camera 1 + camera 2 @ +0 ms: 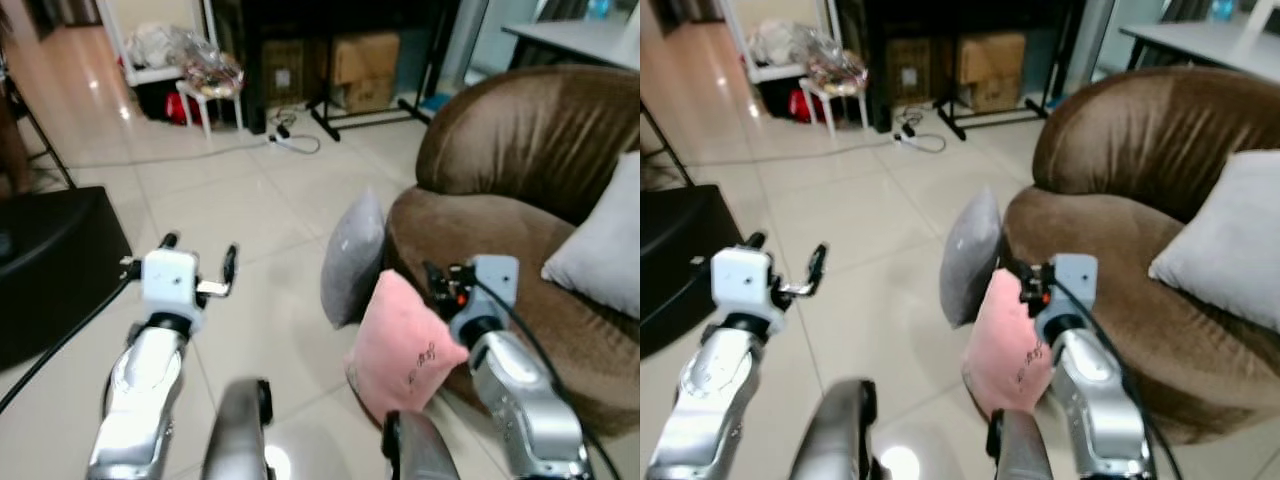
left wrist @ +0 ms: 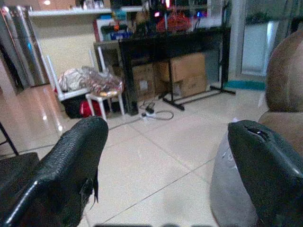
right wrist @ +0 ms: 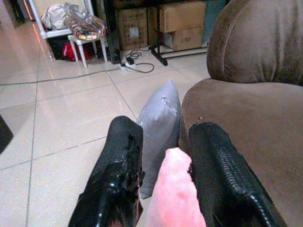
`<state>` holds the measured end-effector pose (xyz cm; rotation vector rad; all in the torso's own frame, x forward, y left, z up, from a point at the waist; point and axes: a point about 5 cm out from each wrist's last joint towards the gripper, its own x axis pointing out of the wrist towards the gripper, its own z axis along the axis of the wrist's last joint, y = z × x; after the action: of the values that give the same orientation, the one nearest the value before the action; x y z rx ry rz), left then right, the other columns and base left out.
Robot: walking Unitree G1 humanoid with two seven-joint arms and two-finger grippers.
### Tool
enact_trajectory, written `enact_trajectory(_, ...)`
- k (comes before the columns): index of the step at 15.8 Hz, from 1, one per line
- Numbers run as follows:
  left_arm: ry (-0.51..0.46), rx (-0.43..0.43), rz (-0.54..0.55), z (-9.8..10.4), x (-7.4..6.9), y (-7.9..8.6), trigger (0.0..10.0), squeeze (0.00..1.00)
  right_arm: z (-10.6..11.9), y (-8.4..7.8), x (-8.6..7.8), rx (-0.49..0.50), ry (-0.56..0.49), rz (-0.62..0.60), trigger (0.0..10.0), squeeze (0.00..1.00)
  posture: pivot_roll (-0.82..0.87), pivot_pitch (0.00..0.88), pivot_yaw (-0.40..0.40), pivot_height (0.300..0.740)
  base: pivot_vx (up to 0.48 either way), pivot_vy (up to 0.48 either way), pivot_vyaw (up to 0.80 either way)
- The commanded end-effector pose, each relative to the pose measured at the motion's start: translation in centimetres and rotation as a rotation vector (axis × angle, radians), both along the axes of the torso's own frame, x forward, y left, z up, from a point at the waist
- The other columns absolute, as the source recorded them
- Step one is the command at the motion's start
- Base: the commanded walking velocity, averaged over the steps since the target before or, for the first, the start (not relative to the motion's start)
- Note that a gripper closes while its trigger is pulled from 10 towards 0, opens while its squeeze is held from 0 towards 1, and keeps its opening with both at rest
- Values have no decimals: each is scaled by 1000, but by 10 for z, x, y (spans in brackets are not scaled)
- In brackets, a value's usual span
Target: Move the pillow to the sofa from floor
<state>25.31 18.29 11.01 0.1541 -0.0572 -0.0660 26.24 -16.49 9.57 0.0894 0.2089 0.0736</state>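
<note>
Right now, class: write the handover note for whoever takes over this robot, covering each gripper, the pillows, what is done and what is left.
Right gripper: open above the top corner of the pink pillow, beside the front of the brown sofa.
Left gripper: open, holding nothing, raised over the tiled floor.
Grey pillow: upright on the floor, leaning on the sofa front.
White pillow: already on the seat.
Done: nothing gripped yet.
Left: grip the pink pillow, put it on the seat, release.

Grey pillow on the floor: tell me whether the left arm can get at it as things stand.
Probably yes. The left gripper hangs open above bare floor, with nothing between it and the grey pillow, which leans against the sofa.
</note>
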Motion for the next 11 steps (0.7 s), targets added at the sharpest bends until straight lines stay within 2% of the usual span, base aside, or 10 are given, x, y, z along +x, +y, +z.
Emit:
enact_trajectory(1, -15, 17, -18, 5, 2, 0, 10000, 0, 2, 0, -1, -3, -9, 0, 10000, 0, -100, 0, -6, 592, 285, 0, 0)
enact_trajectory(11, 5, 26, -63, 4, 3, -1, 10000, 0, 3, -1, -4, -11, -23, -17, 10000, 0, -106, 0, 18, 592, 321, 0, 0)
